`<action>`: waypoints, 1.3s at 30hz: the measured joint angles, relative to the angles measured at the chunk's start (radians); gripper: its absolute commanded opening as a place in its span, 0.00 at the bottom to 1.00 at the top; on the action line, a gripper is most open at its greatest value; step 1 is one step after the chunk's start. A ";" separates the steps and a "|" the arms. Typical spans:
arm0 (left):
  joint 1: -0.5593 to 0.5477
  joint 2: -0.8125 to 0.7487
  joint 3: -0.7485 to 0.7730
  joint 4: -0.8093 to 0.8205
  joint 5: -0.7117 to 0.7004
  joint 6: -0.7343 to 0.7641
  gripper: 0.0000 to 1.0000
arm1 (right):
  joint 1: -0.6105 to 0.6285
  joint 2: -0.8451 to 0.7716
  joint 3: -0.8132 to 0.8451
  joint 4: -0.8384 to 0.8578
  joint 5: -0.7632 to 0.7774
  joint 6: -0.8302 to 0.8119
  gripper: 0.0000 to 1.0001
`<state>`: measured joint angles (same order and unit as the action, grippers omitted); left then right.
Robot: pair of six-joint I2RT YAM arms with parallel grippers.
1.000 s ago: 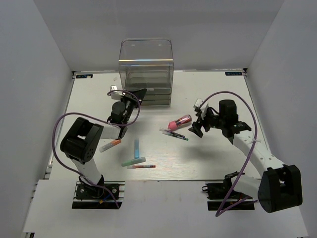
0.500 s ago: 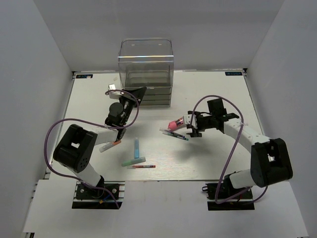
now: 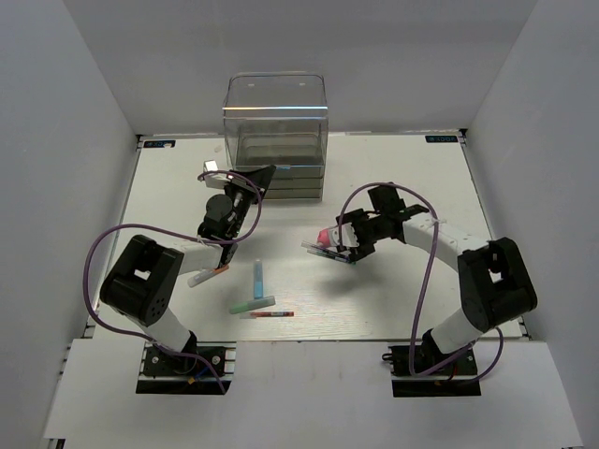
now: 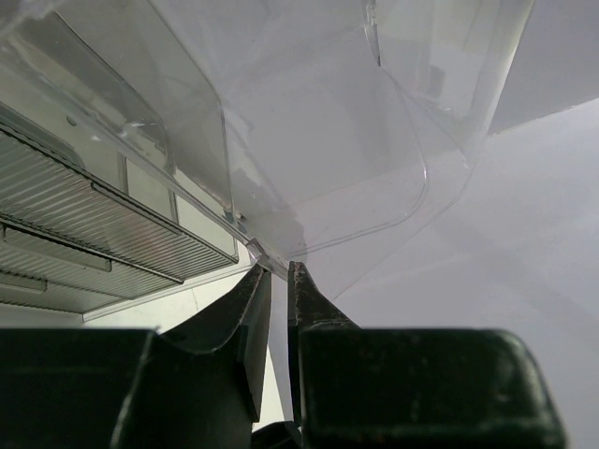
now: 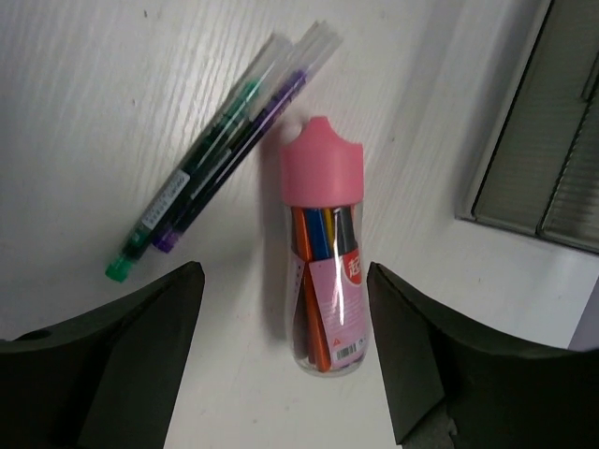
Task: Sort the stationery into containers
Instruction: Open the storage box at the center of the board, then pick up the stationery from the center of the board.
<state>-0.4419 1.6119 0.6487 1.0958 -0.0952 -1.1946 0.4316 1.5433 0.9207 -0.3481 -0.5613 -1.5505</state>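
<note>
A fat pink-capped clear tube of pens (image 5: 323, 271) lies on the table with my right gripper (image 5: 284, 281) open around it, one finger on each side and neither touching. In the top view this gripper (image 3: 348, 241) hangs over the tube (image 3: 329, 234). Two thin dark pens (image 5: 220, 154) lie just in front of the tube. My left gripper (image 4: 278, 271) is shut on a thin clear plastic edge of the container (image 4: 309, 140), in front of the drawers (image 3: 295, 182) under the tall clear box (image 3: 276, 112). A light blue marker (image 3: 258, 279), a teal-green one (image 3: 253, 305), a thin red pen (image 3: 271, 314) and a white orange-tipped marker (image 3: 208, 274) lie mid-table.
White walls close in the table (image 3: 402, 299) on the left, right and back. The ribbed drawer fronts (image 5: 552, 122) stand behind and to the left of the pink tube. Purple cables loop over both arms.
My right gripper has swung left and down over the pink tube, and its jaws have narrowed slightly. The left gripper has stayed where it was.
</note>
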 measured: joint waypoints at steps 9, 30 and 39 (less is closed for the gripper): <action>0.000 0.000 0.000 0.000 0.000 0.000 0.00 | 0.003 0.050 0.022 0.030 0.175 -0.020 0.77; 0.000 0.000 0.000 0.000 0.000 0.000 0.00 | 0.003 0.218 0.122 0.034 0.264 -0.080 0.47; 0.000 0.000 0.000 -0.001 -0.003 0.000 0.00 | 0.003 0.221 0.144 0.007 0.239 -0.051 0.00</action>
<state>-0.4419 1.6115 0.6487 1.0950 -0.0978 -1.1946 0.4351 1.7641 1.0645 -0.3408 -0.3222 -1.6016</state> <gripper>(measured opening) 0.237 0.580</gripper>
